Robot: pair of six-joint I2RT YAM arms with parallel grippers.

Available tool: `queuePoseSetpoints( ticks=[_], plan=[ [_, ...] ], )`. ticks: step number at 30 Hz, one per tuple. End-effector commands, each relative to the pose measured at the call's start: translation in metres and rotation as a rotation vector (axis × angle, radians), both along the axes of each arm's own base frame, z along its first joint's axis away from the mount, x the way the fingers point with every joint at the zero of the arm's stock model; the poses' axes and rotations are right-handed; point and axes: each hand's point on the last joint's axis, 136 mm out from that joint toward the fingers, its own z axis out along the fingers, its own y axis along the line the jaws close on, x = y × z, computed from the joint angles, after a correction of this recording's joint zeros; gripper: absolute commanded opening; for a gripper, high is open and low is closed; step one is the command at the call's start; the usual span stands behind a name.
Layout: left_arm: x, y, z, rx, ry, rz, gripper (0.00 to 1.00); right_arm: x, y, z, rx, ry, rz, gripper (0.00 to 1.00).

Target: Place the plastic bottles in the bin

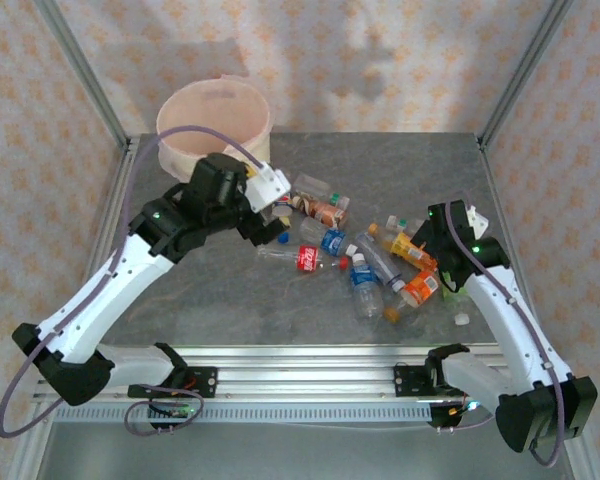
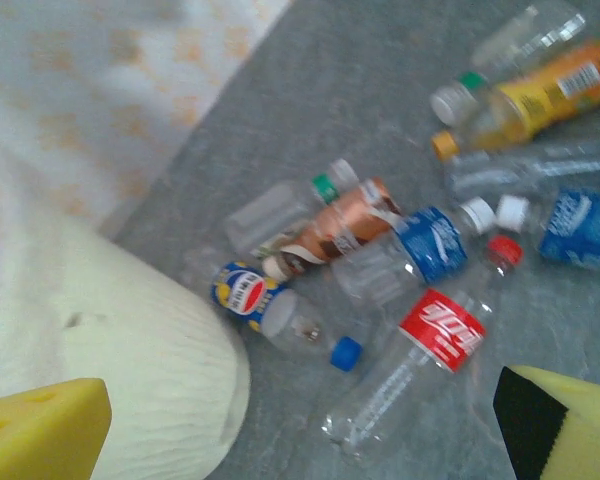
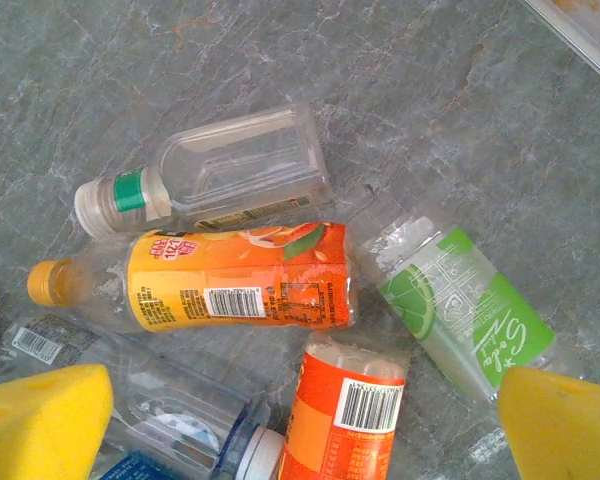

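Several plastic bottles (image 1: 360,255), all lying flat, clustered on worktop (image 1: 230,300), centre toward right edge; exact count unclear where they overlap. One orange-labelled bottle (image 3: 230,285): long axis across right wrist view, cap left; neighbours cut off by frame. Cream bin (image 1: 215,120): far left corner. Jaws of left gripper (image 2: 300,435), right gripper (image 3: 302,425): spread, empty.

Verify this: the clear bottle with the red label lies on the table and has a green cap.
One slip: the clear bottle with the red label lies on the table, but its cap is red, not green; the left wrist view shows it.
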Motion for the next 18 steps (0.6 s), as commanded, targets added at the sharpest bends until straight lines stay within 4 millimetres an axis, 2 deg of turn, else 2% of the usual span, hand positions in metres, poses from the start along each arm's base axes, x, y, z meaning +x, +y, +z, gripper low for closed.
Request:
queuePoseSetpoints(
  ticks=[1,8,18],
  plan=[
    [-0.009,-0.009,-0.032,0.14,0.023,-0.081,1.0,-0.01,-0.007,-0.002,-0.03,0.013,-0.02,0.99],
    [-0.03,-0.042,-0.103,0.344,0.089,-0.198,1.0,-0.011,-0.008,-0.003,-0.03,0.01,-0.029,0.99],
    [-0.023,-0.049,-0.176,0.492,0.164,-0.269,1.0,-0.009,-0.005,-0.005,-0.018,0.011,-0.023,0.99]
  ],
)
